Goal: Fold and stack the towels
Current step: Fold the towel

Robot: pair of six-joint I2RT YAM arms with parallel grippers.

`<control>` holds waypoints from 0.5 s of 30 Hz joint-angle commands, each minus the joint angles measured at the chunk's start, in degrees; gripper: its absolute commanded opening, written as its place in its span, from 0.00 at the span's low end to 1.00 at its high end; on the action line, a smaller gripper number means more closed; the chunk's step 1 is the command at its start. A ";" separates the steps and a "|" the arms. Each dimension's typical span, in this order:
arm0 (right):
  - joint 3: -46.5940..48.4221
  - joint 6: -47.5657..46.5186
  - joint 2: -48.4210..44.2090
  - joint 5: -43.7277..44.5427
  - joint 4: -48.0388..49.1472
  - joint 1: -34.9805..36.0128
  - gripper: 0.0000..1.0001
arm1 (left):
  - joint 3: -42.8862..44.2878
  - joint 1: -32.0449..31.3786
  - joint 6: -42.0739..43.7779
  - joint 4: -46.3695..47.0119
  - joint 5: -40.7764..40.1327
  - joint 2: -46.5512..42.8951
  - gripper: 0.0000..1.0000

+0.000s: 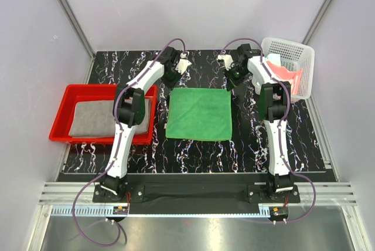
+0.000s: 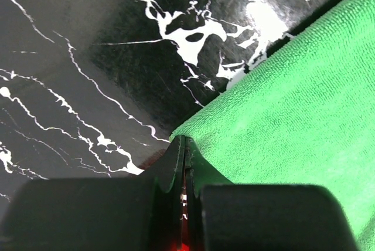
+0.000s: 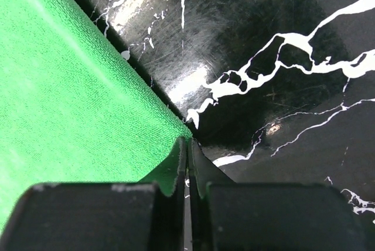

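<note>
A bright green towel lies flat in the middle of the black marbled table. My left gripper is down at its far left corner, and in the left wrist view the jaws are shut, pinching the tip of that corner of the towel. At the far right corner my right gripper is likewise shut on the corner of the towel. A grey towel lies folded in the red tray. A salmon-pink towel sits in the white basket.
The red tray stands at the left of the table, close to the left arm. The white perforated basket is at the far right corner, beside the right arm. Grey walls close in the sides and back.
</note>
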 commanded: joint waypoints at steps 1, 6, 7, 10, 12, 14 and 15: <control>0.57 -0.85 -1.70 -1.86 0.16 -0.19 0.02 | 1.01 0.17 -1.60 2.46 -2.98 -2.49 0.00; 0.04 -0.23 -1.53 -3.18 0.16 -0.10 0.01 | 1.27 0.34 -2.91 2.29 -2.63 -4.42 0.20; -0.31 -0.23 -1.44 -3.27 0.16 -0.10 0.01 | 1.19 0.26 -3.01 2.37 -2.19 -4.60 0.28; -1.01 -0.05 -1.35 -3.27 0.60 -0.10 0.01 | 1.27 0.26 -3.36 2.46 -1.48 -4.60 0.42; -1.19 -0.05 -1.44 -3.53 0.78 -0.10 0.01 | 1.36 0.26 -3.71 2.37 -1.40 -4.42 0.45; -1.45 -0.14 -1.70 -3.53 1.13 -0.10 0.00 | 1.71 0.43 -4.06 2.11 -0.52 -4.16 0.45; -1.45 -0.06 -1.70 -3.53 1.22 -0.18 0.00 | 1.80 0.52 -4.58 2.11 -0.52 -4.16 0.45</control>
